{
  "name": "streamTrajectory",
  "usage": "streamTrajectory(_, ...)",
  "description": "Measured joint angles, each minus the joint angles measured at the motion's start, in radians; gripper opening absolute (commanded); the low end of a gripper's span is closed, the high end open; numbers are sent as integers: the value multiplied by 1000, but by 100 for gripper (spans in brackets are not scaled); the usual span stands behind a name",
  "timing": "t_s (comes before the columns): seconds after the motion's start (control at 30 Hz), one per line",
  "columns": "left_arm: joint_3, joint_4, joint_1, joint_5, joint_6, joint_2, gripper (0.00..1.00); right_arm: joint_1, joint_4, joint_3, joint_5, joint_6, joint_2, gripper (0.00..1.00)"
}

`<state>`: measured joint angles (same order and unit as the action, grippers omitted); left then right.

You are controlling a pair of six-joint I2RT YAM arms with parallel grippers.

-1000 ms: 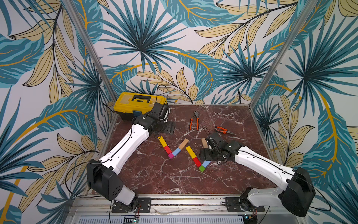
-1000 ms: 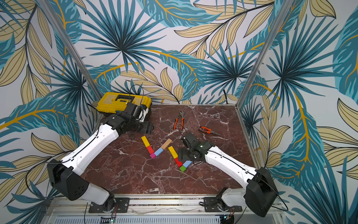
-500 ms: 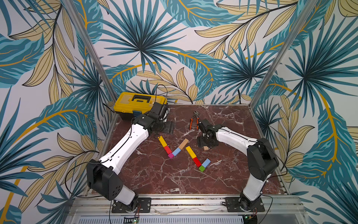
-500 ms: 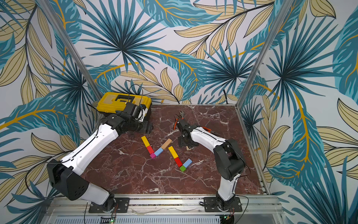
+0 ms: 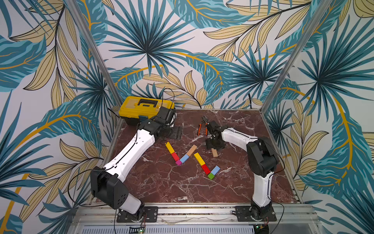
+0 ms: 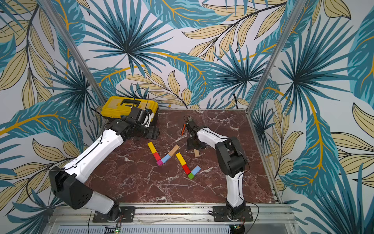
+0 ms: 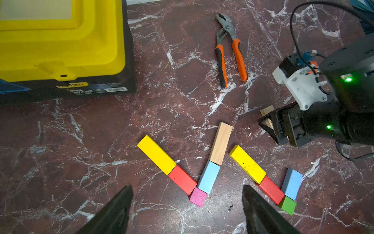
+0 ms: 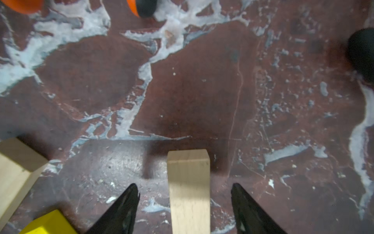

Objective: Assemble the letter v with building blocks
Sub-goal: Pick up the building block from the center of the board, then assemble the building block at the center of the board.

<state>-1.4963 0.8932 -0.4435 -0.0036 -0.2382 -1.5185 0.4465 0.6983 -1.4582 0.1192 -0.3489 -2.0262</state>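
Note:
A five-block letter v lies mid-table: yellow bar (image 5: pixel 169 147), red block (image 5: pixel 174 156), magenta cube (image 5: pixel 178 162), light-blue block (image 5: pixel 184 158), plain-wood bar (image 5: pixel 191 150). Right of it lie a yellow bar (image 5: pixel 199 158), a red block (image 5: pixel 206 169), a green cube (image 5: pixel 211 176) and a light-blue block (image 5: pixel 215 170). A loose plain-wood bar (image 5: pixel 214 153) lies behind these. My right gripper (image 8: pixel 184 185) is open and straddles this bar (image 8: pixel 188 188), with a gap on each side. My left gripper (image 7: pixel 187 186) hangs open and empty by the toolbox.
A yellow toolbox (image 5: pixel 145 109) stands in the back left corner. Orange-handled pliers (image 7: pixel 230 48) lie at the back middle, just behind the right gripper (image 5: pixel 213 146). Metal frame posts and the table's raised edges bound the marble top (image 5: pixel 162 188).
The right arm has folded up and drawn its gripper back over the loose plain-wood bar, and its jaws have narrowed. The left arm has not moved.

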Motion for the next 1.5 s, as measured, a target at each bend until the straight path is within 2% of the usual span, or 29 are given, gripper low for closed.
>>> streamTrajectory(0.3,0,0,3,0,0,0,86,-1,-2,1,6,5,-12,44)
streamTrajectory(0.63,0,-1,5,2,3,0,86,-19,-24,80,39,-47,31,32)
streamTrajectory(0.93,0,-8,5,13,3,0,86,-32,-27,229,79,-118,141,27)
streamTrajectory(1.17,0,-15,5,27,3,0,86,-35,-58,353,79,-246,272,27)
streamTrajectory(1.5,2,-22,5,38,3,0,86,-35,-72,377,76,-311,278,29)
